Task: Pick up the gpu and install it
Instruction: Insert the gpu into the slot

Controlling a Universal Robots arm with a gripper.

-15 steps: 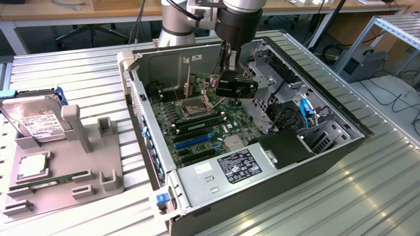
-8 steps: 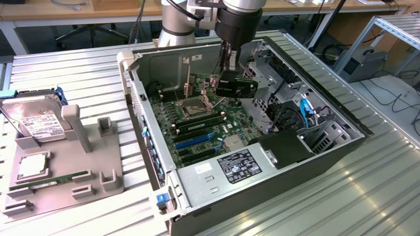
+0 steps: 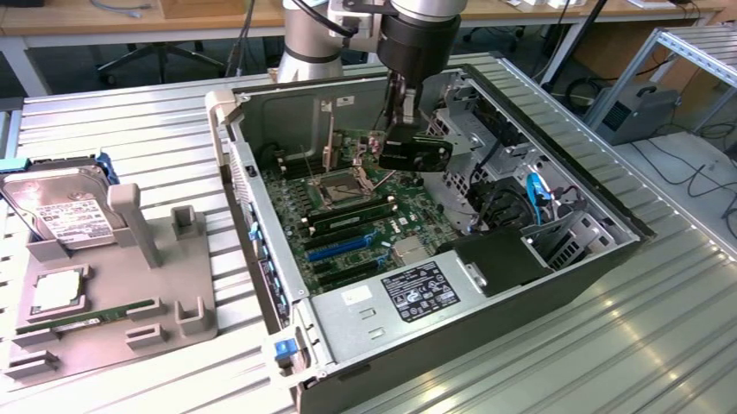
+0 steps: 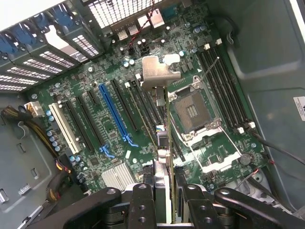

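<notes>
Wrist view: the hand [image 4: 166, 192] is clenched on the gpu [image 4: 163, 166], with one black finger on each face of the card. The gpu is seen edge-on as a thin line running away from the fingers. Its silvery bracket [image 4: 158, 71] is at the far end, toward the rear ports and the vent grille [image 4: 119, 10]. The card hangs over the board [image 4: 90, 86], above the black slots that lie between the blue slot [image 4: 116, 114] and the socket [image 4: 193, 112]. Its lower edge touches no slot. A white slot [image 4: 64, 126] lies further out past the blue one, and a finned heatsink [image 4: 119, 175] sits near the fingers.

Exterior view: the case [image 3: 230, 129] lies open on its side on the ribbed metal desk [image 3: 138, 121]. The arm [image 3: 420, 34] reaches straight down into the case, and the hand [image 3: 403, 166] is high over the board, just beside the socket [image 3: 345, 183] and away from the blue slot [image 3: 340, 246]. A labelled power unit [image 3: 420, 293] fills the near end of the case. On the desk at the exterior view's left, well apart from the case, stands a grey holder [image 3: 173, 297]. A drive [image 3: 64, 216] leans at the holder's far end, and a green memory stick [image 3: 86, 317] lies flat nearer the front.
</notes>
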